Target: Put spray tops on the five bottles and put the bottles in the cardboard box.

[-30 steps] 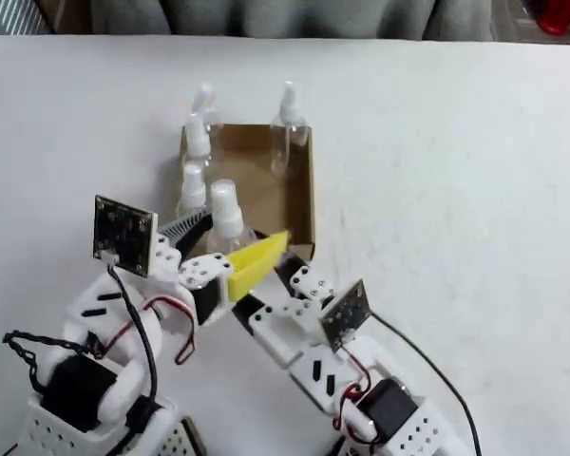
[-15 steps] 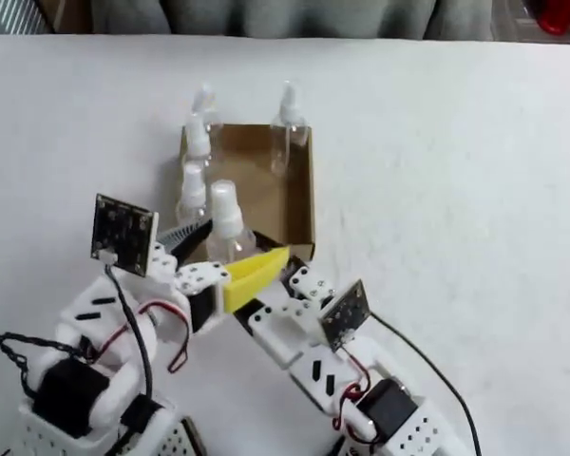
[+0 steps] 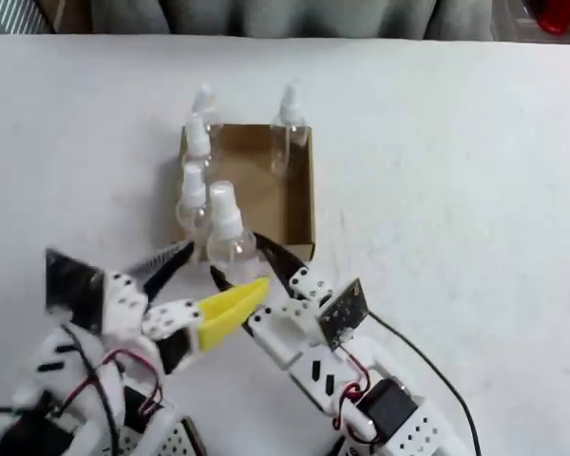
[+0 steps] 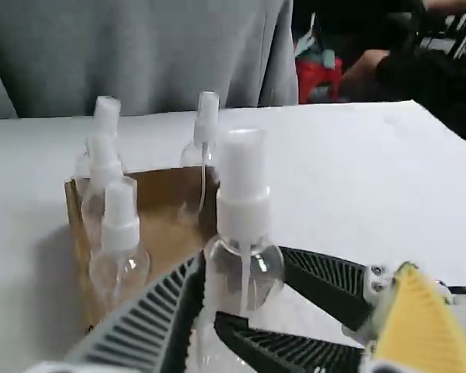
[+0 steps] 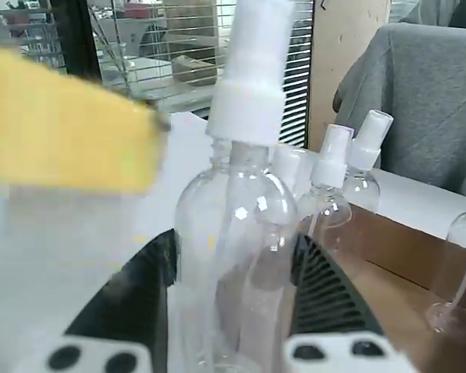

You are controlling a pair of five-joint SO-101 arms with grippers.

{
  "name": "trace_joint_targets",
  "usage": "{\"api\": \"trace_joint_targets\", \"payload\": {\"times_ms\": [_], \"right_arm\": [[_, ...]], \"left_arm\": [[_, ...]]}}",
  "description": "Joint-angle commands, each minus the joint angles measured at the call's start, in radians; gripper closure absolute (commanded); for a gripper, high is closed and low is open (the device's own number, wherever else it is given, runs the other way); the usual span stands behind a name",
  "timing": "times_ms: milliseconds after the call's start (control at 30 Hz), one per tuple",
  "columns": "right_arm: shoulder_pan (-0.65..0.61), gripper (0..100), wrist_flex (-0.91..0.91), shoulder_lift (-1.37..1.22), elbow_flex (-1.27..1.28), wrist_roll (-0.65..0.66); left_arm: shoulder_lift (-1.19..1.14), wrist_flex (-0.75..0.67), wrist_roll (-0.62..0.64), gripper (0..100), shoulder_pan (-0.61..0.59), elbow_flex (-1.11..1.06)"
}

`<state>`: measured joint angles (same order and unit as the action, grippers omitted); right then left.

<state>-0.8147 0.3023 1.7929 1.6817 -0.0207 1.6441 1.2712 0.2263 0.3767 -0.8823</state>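
A clear bottle (image 3: 228, 231) with a white spray top stands upright at the near edge of the cardboard box (image 3: 255, 185). My right gripper (image 3: 235, 256) is shut on its lower body; the bottle (image 5: 233, 233) rises between the black fingers (image 5: 140, 299). My left gripper (image 3: 224, 268) is open just short of it, on the near-left side. Its ribbed dark finger (image 4: 151, 318) and yellow finger (image 4: 412, 326) flank the bottle (image 4: 241, 233) without touching. Three capped bottles (image 3: 192, 195) line the box's left wall. Another (image 3: 287, 128) stands at its far right corner.
The white table (image 3: 456, 171) stretches wide to the right of the box and behind it. Both arm bases crowd the near edge. Grey cloth and a red object (image 3: 560, 14) lie beyond the far edge.
My left arm has drawn back toward the near-left, its fingers leaving the bottle's sides. The bottle and my right gripper have stayed where they were.
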Motion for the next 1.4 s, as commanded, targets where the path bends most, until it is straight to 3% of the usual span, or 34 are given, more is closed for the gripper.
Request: {"api": "trace_joint_targets", "payload": {"times_ms": [0, 200, 400, 500, 633, 833, 1133, 1367], "right_arm": [[-0.002, 98.3, 0.004, 0.008, 0.009, -0.008], [-0.001, 98.3, 0.004, 0.008, 0.009, -0.008], [0.104, 98.3, -0.005, 0.008, 0.009, -0.008], [0.143, 98.3, -0.016, 0.008, 0.006, -0.008], [0.197, 98.3, -0.064, 0.008, 0.008, -0.009], [0.321, 98.3, -0.153, 0.008, 0.006, -0.017], [0.338, 98.4, -0.176, 0.007, 0.000, -0.164], [0.288, 98.4, -0.228, 0.007, 0.008, -0.252]], "left_arm": [[0.090, 0.018, 0.005, 65, -0.107, 0.049], [0.154, 0.026, 0.005, 68, -0.191, 0.044], [0.177, 0.025, -0.029, 98, -0.180, 0.011], [0.177, 0.018, -0.069, 95, -0.134, 0.011], [0.177, 0.017, -0.075, 98, -0.044, 0.002], [0.179, 0.005, -0.224, 98, 0.119, -0.183], [0.179, -0.348, -0.164, 98, 0.254, -0.485], [0.179, -0.374, -0.143, 98, 0.435, -0.540]]}}
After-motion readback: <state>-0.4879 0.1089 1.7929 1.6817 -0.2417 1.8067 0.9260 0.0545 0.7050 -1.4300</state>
